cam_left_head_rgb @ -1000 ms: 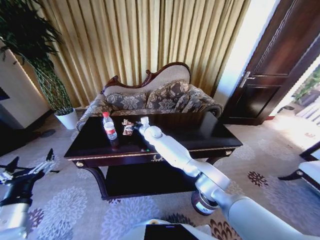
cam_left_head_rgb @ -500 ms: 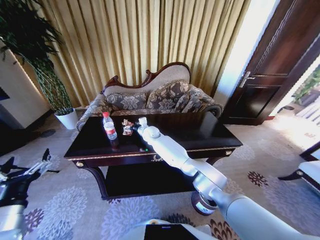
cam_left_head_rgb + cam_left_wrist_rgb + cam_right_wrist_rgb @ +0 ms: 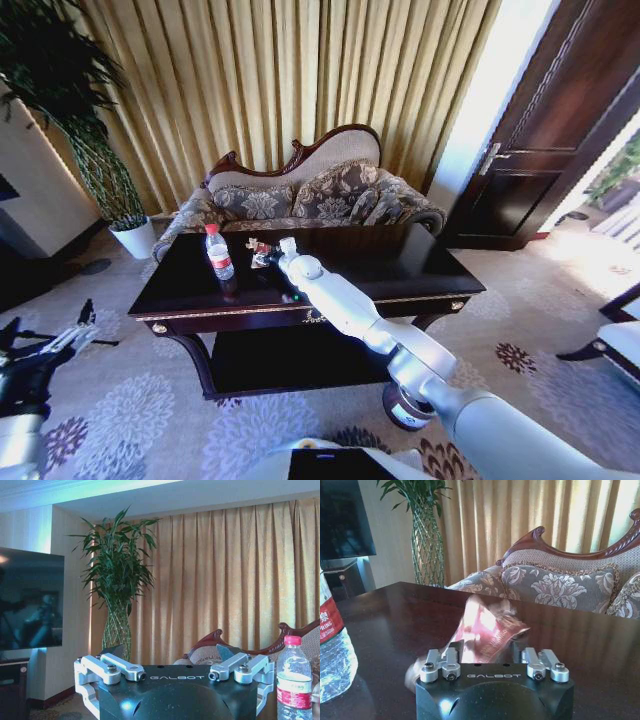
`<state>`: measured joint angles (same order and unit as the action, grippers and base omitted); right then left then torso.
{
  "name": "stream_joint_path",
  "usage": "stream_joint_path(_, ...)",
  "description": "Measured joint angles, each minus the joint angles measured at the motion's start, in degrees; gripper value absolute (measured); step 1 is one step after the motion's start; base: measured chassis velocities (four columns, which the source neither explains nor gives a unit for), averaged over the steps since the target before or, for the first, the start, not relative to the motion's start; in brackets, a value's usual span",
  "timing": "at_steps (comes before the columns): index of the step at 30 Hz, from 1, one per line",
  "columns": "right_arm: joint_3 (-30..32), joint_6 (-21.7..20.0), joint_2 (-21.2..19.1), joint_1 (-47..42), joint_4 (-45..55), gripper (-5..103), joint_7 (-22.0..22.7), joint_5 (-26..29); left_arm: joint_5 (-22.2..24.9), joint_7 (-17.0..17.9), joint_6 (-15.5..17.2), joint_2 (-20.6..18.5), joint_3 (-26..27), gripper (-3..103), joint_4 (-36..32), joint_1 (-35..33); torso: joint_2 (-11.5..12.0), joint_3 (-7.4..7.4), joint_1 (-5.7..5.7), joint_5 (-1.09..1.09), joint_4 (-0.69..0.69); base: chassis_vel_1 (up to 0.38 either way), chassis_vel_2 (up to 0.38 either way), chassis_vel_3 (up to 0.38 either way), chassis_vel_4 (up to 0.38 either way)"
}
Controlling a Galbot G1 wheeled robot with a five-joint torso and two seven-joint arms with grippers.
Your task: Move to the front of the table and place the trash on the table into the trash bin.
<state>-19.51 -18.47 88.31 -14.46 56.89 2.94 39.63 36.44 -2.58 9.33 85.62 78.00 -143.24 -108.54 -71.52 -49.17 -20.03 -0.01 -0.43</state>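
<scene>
On the dark glossy table (image 3: 420, 270) stands a clear bottle (image 3: 218, 252) with a red cap, also seen beside my left hand as the bottle (image 3: 294, 685). My right arm reaches across the table top, and its gripper (image 3: 268, 255) is closing on the crumpled reddish-brown wrapper (image 3: 259, 250) just right of the bottle. Up close, the wrapper (image 3: 487, 627) stands between the fingers of the right gripper (image 3: 487, 649), with the bottle (image 3: 332, 650) beside it. My left gripper (image 3: 50, 345) hangs open, low and left of the table, and the left gripper (image 3: 172, 652) holds nothing. The dark trash bin (image 3: 403, 408) sits on the carpet, partly behind my right arm.
A patterned carved-wood sofa (image 3: 310, 195) stands behind the table before gold curtains. A tall plant in a white pot (image 3: 135, 238) is at the left, and a dark door (image 3: 540, 150) at the right. Flowered carpet lies open in front of the table.
My left arm has barely moved. The right gripper has shifted slightly at the wrapper, which still sits on the table beside the bottle.
</scene>
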Motion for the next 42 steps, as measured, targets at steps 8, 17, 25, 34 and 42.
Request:
stream_joint_path(8, -0.01, 0.73, -0.46, -0.85, 0.63, 25, 0.00, -0.17, 0.00, 0.01, -0.17, 0.03, 0.14, 100, 0.00, -0.03, 0.00, 0.00, 0.00, 0.00, 0.01, 0.000, 0.000, 0.000, 0.000)
stream_joint_path(17, 0.05, 0.94, -1.43, -1.42, 1.54, 1, 0.01, -0.12, 0.03, 0.02, -0.21, -0.03, 0.16, 100, 0.00, -0.05, 0.00, 0.00, 0.00, 0.00, 0.00, 0.000, 0.000, 0.000, 0.000)
stream_joint_path(25, 1.18, 1.03, -2.64, -2.45, 4.85, 0, 0.23, 0.48, 0.40, 0.24, -0.20, -0.34, 0.09, 100, 0.00, 0.01, 0.00, 0.00, 0.00, 0.00, 0.01, 0.000, 0.000, 0.000, 0.000)
stream_joint_path(34, 4.28, 1.57, -10.06, -5.54, 18.40, 0, 4.26, 3.32, 1.56, 1.01, 1.29, -3.05, -0.42, 100, 0.00, 2.15, 0.00, 0.00, 0.00, 0.01, -0.01, 0.000, 0.000, 0.000, 0.000)
stream_joint_path(42, 9.11, 1.87, -18.04, -8.68, 28.58, 0, 10.98, 5.09, 2.15, 1.05, 1.50, -3.96, -1.32, 100, 0.00, 1.48, 0.00, 0.00, 0.00, 0.02, 0.01, 0.000, 0.000, 0.000, 0.000)
